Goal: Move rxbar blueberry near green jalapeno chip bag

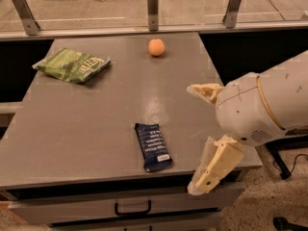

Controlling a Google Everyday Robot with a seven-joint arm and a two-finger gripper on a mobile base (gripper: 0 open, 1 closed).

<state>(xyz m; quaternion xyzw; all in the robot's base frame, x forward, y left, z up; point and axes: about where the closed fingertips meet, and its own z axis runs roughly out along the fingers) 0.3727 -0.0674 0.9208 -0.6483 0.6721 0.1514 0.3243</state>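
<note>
I see the rxbar blueberry [153, 147] lying flat near the front edge of the gray surface [86, 124]. It is dark blue with white words on it. My pincer [191, 139] is just to the right of the bar, by the front right side of the surface. Its two pale fingers [215, 163] are spread wide apart and pinch nothing. One finger is up over the surface and the other hangs low past the front edge. The green jalapeno chip bag [72, 65] lies far back on the left, well apart from the bar. A small orange ball [156, 47] sits at the back, near the middle. A drawer [132, 210] is under the surface.
</note>
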